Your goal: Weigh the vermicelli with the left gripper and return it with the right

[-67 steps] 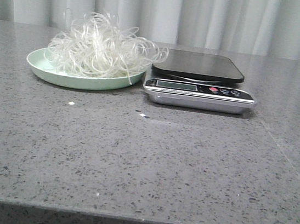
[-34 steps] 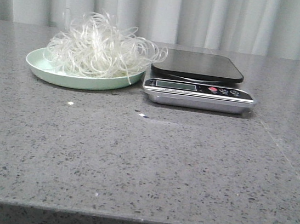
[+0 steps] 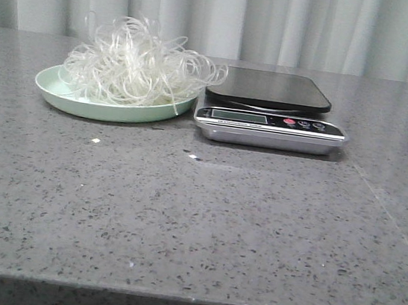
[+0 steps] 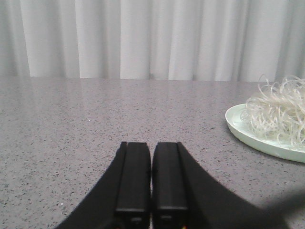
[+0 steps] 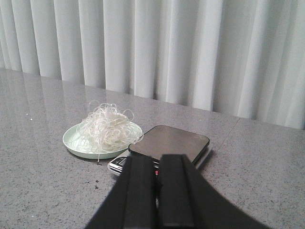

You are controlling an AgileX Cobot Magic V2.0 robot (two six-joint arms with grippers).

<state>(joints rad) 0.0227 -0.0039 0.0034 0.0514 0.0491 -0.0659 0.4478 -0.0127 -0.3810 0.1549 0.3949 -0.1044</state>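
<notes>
The vermicelli (image 3: 136,68), a fluffy tangle of thin white strands, lies on a pale green plate (image 3: 54,91) at the back left of the grey table. A kitchen scale (image 3: 270,108) with a dark platform stands just right of the plate, nothing on it. Neither gripper shows in the front view. In the left wrist view my left gripper (image 4: 151,145) is shut and empty, low over the table, with the plate (image 4: 248,136) and vermicelli (image 4: 279,114) well off to one side. In the right wrist view my right gripper (image 5: 158,160) is shut and empty, short of the scale (image 5: 171,143).
A pale pleated curtain (image 3: 222,12) hangs behind the table. Small white crumbs (image 3: 96,140) lie on the table in front of the plate. A seam (image 3: 391,215) runs across the tabletop on the right. The table's front edge (image 3: 185,298) is near the camera.
</notes>
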